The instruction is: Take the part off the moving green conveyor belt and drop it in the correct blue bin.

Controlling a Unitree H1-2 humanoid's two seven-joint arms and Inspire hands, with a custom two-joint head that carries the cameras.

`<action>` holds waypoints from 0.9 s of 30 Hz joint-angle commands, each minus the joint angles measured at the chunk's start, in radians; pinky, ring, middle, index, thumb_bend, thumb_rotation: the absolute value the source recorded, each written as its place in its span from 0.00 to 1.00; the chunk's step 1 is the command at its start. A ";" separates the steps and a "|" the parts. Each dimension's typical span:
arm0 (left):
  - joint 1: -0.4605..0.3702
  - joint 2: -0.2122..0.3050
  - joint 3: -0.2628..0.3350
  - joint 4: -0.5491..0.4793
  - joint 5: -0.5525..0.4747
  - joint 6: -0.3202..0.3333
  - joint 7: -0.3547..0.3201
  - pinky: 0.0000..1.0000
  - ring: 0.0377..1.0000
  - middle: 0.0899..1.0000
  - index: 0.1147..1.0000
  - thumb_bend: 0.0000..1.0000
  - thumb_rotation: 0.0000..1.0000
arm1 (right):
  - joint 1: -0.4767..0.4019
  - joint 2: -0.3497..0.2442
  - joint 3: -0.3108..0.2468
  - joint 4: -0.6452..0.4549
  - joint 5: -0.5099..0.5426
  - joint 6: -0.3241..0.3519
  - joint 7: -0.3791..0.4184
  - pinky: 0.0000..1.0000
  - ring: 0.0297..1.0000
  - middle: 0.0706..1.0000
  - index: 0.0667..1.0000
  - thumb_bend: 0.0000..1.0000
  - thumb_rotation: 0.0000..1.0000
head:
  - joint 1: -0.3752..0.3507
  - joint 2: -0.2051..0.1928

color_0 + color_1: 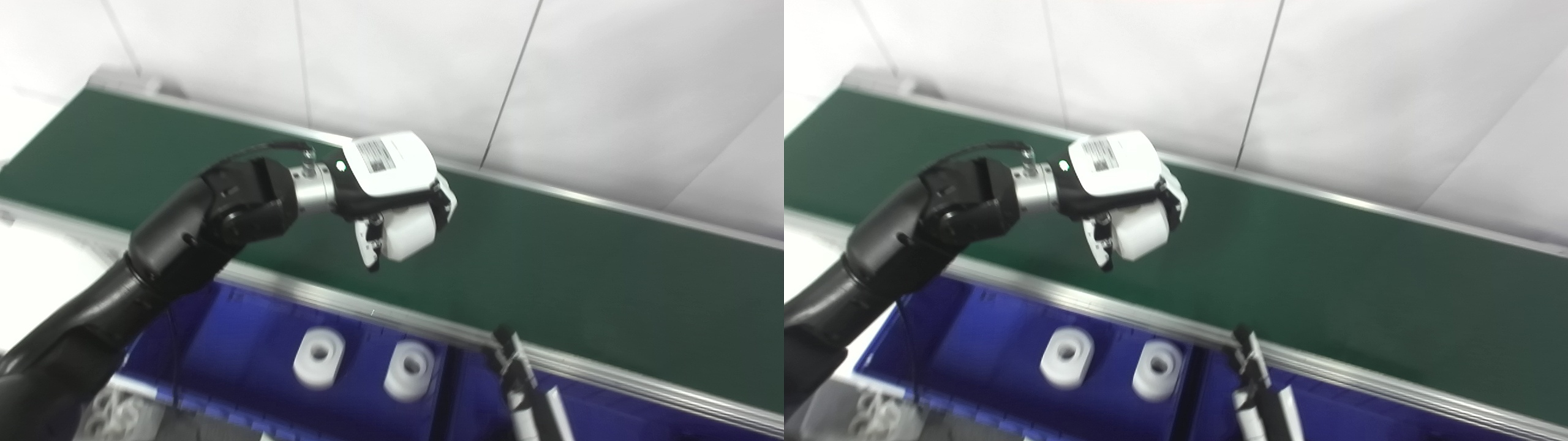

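I've got the part, a white, chunky rounded block, wrapped in my left hand and held up above the green conveyor belt. It looks like stiff, smooth plastic, probably light, and likely slick, so I judge a grip around its curved sides safest. Below, the near blue bin already holds two similar white parts lying flat, so that looks like the right one. My right hand is low at the frame edge; I cannot tell how it is set.
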 commanded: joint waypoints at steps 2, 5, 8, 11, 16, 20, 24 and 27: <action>0.052 0.017 0.048 -0.073 0.007 0.010 0.025 0.39 0.39 0.45 0.46 0.50 0.00 | -0.018 -0.015 -0.020 -0.026 0.054 0.000 0.030 0.90 0.90 0.96 1.00 0.78 0.98 | 0.024 -0.007; 0.123 0.016 0.076 -0.107 0.024 0.013 0.026 0.40 0.40 0.45 0.44 0.50 0.00 | -0.026 -0.023 -0.036 -0.017 0.082 -0.001 0.041 0.89 0.90 0.96 1.00 0.79 0.96 | 0.055 -0.011; 0.179 0.016 0.097 -0.123 0.035 0.002 0.040 0.40 0.41 0.45 0.43 0.50 0.00 | -0.031 -0.031 -0.047 -0.002 0.095 -0.003 0.055 0.89 0.90 0.96 1.00 0.80 0.96 | 0.089 -0.031; 0.257 0.014 0.124 -0.127 0.060 -0.025 0.080 0.41 0.41 0.46 0.42 0.50 0.00 | -0.037 -0.040 -0.051 0.024 0.099 -0.017 0.065 0.90 0.91 0.97 1.00 0.81 0.98 | 0.096 -0.049; 0.370 0.012 0.158 -0.122 0.102 -0.044 0.139 0.40 0.40 0.46 0.43 0.50 0.00 | -0.044 -0.037 -0.060 0.063 0.111 -0.045 0.078 0.90 0.90 0.96 1.00 0.80 0.97 | 0.092 -0.069; 0.434 0.013 0.185 -0.100 0.131 -0.056 0.188 0.40 0.40 0.46 0.43 0.50 0.00 | -0.042 -0.030 -0.063 0.070 0.107 -0.043 0.081 0.89 0.90 0.96 1.00 0.81 0.97 | 0.079 -0.073; 0.474 0.018 0.206 -0.083 0.143 -0.042 0.192 0.39 0.41 0.46 0.42 0.50 0.00 | -0.038 -0.028 -0.064 0.064 0.110 -0.046 0.085 0.87 0.89 0.95 1.00 0.79 0.96 | 0.076 -0.074; 0.500 0.020 0.227 -0.060 0.156 -0.047 0.213 0.40 0.40 0.47 0.42 0.50 0.00 | -0.035 -0.027 -0.063 0.053 0.106 -0.032 0.085 0.86 0.89 0.95 1.00 0.78 0.96 | 0.080 -0.078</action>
